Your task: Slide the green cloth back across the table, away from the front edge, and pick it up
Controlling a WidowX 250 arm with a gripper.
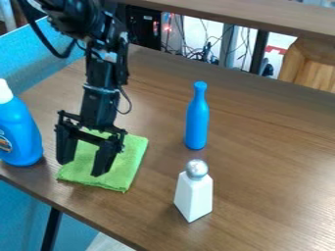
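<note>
Gripper (81,168) is over the green cloth (124,166), left of centre in view. Pincer is spread wide, nothing clamped; cloth shows between the two fingers. Can't tell if the tips touch it.

Cloth lies flat on the table (262,171), near its front edge, roughly square, no part of it raised. It's the thing nearest the gripper.

Progress, my read: arm is positioned at the cloth, and that's all that looks done. No grip made, nothing lifted. Closing on the cloth and any handling of it look undone.

Others: jug (21,135), blue with white cap, upright just beside the cloth at the view's left edge. Blue bottle (196,122) upright, well apart from the gripper, right of the cloth. White shaker (194,196) with silver ball top, upright, nearer the camera than the blue bottle. Those two don't touch.
</note>
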